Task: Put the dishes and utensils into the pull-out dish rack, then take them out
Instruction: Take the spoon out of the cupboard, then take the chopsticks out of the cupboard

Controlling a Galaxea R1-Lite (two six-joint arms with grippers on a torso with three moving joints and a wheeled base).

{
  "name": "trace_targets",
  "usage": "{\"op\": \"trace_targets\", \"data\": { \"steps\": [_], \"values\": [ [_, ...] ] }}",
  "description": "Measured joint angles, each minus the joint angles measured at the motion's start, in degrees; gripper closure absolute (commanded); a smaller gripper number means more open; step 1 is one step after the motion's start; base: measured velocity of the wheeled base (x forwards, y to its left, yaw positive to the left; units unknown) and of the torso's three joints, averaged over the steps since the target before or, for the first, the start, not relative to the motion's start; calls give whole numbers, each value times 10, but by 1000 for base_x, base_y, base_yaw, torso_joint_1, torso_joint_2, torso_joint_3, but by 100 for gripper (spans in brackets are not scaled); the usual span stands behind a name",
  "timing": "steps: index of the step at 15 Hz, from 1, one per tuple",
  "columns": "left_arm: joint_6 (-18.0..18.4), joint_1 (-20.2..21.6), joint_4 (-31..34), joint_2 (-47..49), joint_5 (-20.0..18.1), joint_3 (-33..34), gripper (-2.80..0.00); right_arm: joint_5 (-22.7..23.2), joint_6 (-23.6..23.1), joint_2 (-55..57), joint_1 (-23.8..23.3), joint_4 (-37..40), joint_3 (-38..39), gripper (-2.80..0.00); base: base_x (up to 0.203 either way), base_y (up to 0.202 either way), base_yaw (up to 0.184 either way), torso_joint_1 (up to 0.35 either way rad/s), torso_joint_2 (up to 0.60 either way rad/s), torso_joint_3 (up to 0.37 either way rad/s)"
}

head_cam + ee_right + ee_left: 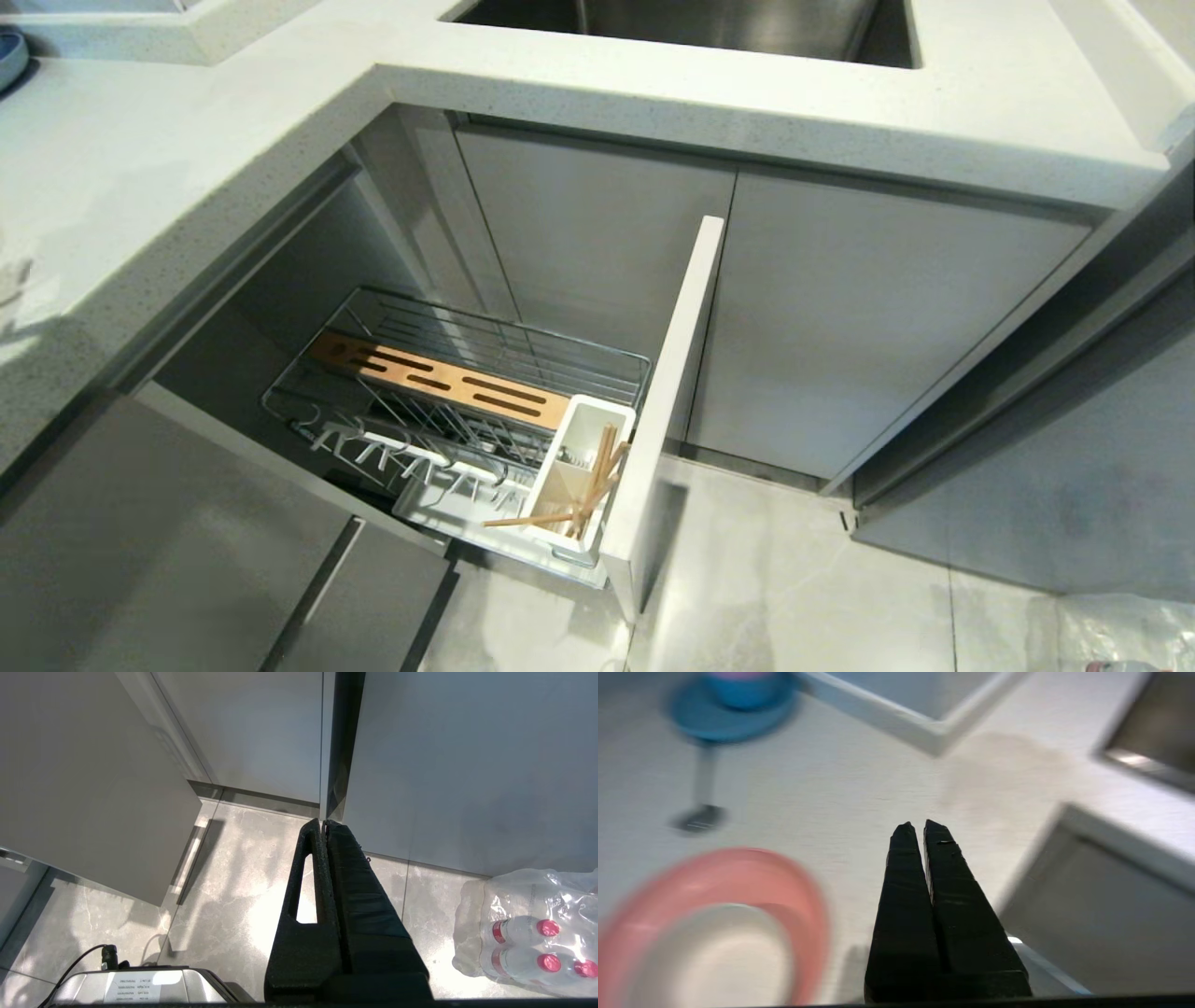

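Kitchen: you face a corner of pale speckled countertop [140, 187] with a steel sink [691, 28] at the far edge and grey stone floor tiles [794, 579] below.
Pull-out dish rack [448, 392]: you see it drawn out of the corner cabinet, its chrome wire basket fixed to a pale cabinet front [667, 411] on its right.
Bamboo strip [439, 378]: it runs across the basket, its dark slots showing.
Utensil cup [579, 481]: white, at the near right corner of the rack, just beside the cabinet front.
Chopsticks [593, 485]: light wooden sticks stand tilted in the cup; one lies across its near left edge.
Left gripper [920, 828]: your left fingers are pressed together on nothing, hanging over the countertop.
Off-white bowl [714, 956]: it sits inside a pink bowl [794, 886] on the counter, near the left gripper, blurred.
Spoon [703, 798]: dark, thin-handled, on the counter beyond the pink bowl.
Blue plate [724, 718]: far on the counter, a blue bowl [742, 693] on it.
Right gripper [323, 826]: your right fingers are closed and empty, low over the floor before the cabinet doors.
Water bottles [528, 933]: a shrink-wrapped pack with red caps lies on the floor near it.
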Motion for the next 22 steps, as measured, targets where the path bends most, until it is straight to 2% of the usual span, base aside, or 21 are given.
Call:
{"op": "trace_targets", "data": {
  "steps": [2,4,7,9,10,11,13,16,19,22],
  "values": [
    [-72,-72,1,-5,-3,5,0,0,0,0,0,0,0,0,0,0,0,0,0,0],
    [-127,-126,1,4,-10,22,0,0,0,0,0,0,0,0,0,0,0,0,0,0],
    [-193,-162,22,50,-23,49,0,0,0,0,0,0,0,0,0,0,0,0,0,0],
    [-244,-168,86,84,-74,57,0,0,0,0,0,0,0,0,0,0,0,0,0,0],
    [-265,-169,128,101,-114,56,0,0,0,0,0,0,0,0,0,0,0,0,0,0],
    [-275,-170,173,118,-157,49,0,0,0,0,0,0,0,0,0,0,0,0,0,0],
    [-279,-172,252,149,-213,37,0,0,0,0,0,0,0,0,0,0,0,0,0,0],
    [-280,-173,333,201,-260,32,0,0,0,0,0,0,0,0,0,0,0,0,0,0],
    [-294,-181,371,256,-276,38,0,0,0,0,0,0,0,0,0,0,0,0,0,0],
    [-309,-186,382,301,-339,44,0,0,0,0,0,0,0,0,0,0,0,0,0,0]
  ]
}}
